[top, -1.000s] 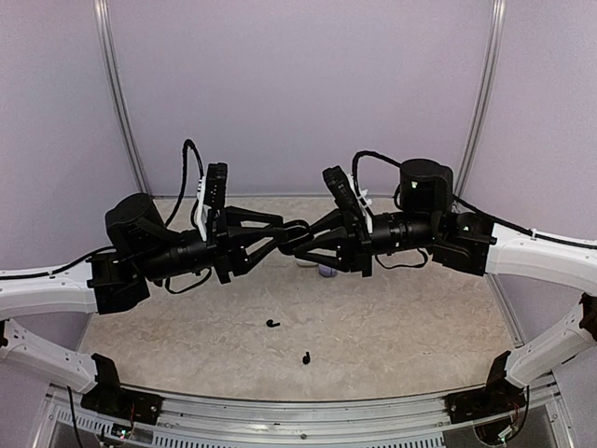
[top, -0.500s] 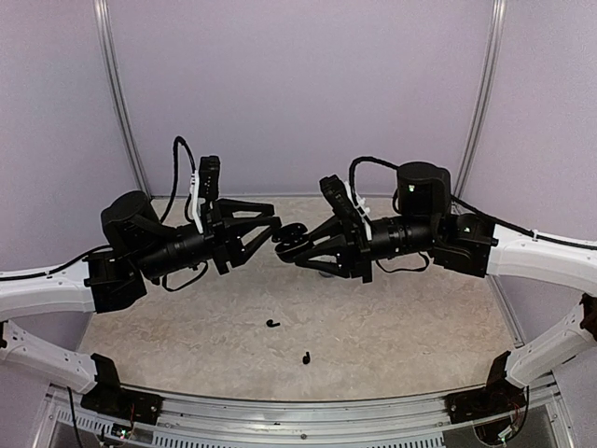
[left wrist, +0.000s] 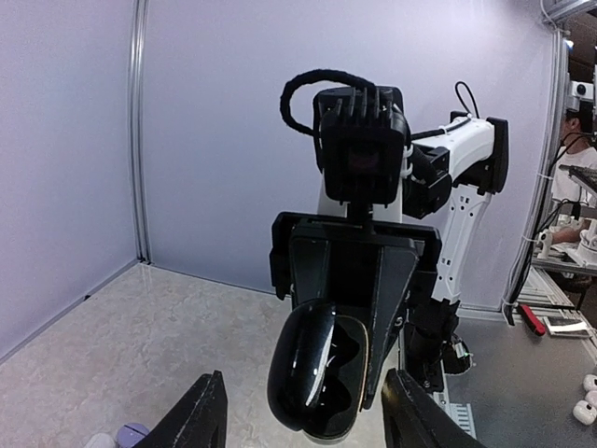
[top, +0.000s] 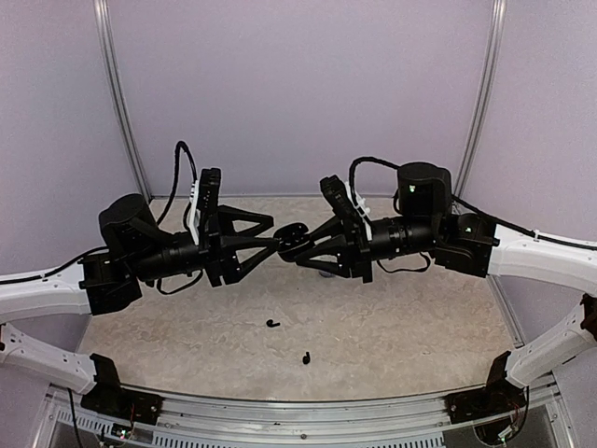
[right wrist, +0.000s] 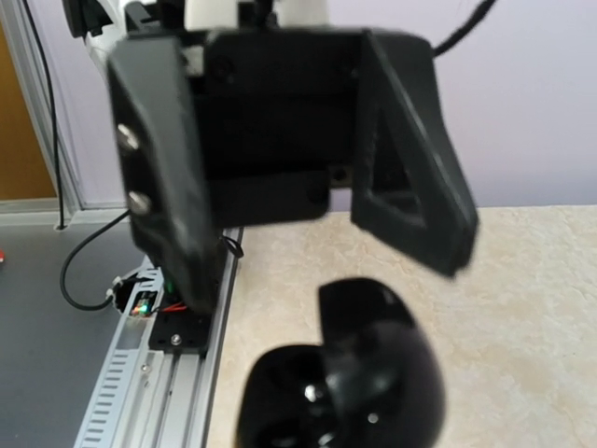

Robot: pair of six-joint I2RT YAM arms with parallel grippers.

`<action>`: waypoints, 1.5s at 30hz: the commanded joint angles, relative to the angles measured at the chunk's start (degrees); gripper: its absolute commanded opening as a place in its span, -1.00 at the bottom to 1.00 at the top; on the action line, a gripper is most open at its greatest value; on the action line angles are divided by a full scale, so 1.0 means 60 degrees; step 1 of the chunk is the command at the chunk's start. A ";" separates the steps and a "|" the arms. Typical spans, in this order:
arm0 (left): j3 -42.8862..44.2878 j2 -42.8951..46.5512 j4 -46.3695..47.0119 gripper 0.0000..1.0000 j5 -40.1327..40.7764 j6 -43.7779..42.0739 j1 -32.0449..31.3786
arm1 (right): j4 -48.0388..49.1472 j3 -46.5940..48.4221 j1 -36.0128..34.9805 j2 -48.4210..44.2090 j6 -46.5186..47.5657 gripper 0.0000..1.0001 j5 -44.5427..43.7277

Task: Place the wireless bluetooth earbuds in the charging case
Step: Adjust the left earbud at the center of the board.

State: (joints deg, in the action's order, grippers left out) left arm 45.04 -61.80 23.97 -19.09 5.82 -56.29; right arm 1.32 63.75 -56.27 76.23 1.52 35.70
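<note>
Right gripper [top: 298, 245] clamps the open case [left wrist: 317, 373] aloft; left gripper [top: 274, 234] beside it gapes empty — next, fetch an earbud [top: 271, 323] off the worktop [top: 420, 327].

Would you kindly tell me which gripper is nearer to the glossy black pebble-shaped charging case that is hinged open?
Right. The right gripper is shut on the glossy black charging case, holding it in the air. The open left gripper faces it closely, apparently without touching.

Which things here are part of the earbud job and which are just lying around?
Job: open black charging case in the right arm's fingers; two black earbuds on the table.
Lying about: a lavender item, a white item beside it.
</note>
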 commanded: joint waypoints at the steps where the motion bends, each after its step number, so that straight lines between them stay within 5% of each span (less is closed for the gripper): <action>1: 0.0243 -0.0342 -0.0042 0.08 0.0239 -0.0016 -0.0008 | -0.0048 -0.0136 -0.0114 -0.0146 0.0180 -0.88 0.0206; 14: 0.0363 -0.0753 -0.0244 -0.10 0.0716 0.0728 0.0255 | -0.0462 -0.0183 -0.0265 -0.0260 0.0829 -0.91 0.0068; 25: -0.0523 0.0135 0.0118 0.21 0.0238 0.1072 0.0258 | 0.0386 -0.1231 0.0403 -0.0813 -0.0145 -0.93 -0.0176; 41: -0.3505 0.0884 -0.0851 0.13 0.5160 0.4813 -0.0107 | 0.0850 -0.2688 0.1601 -0.1914 -0.0867 -0.90 -0.0142; 45: -0.3668 0.0212 -0.1039 0.07 0.5108 0.6009 -0.0148 | 0.0763 -0.2699 0.1645 -0.1952 -0.0823 -0.90 -0.0110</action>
State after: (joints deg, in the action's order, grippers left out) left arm 24.12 -57.60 19.14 7.57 32.51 -56.73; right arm 5.19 48.03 -47.11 65.87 -2.94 34.81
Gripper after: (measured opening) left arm 0.541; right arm 0.237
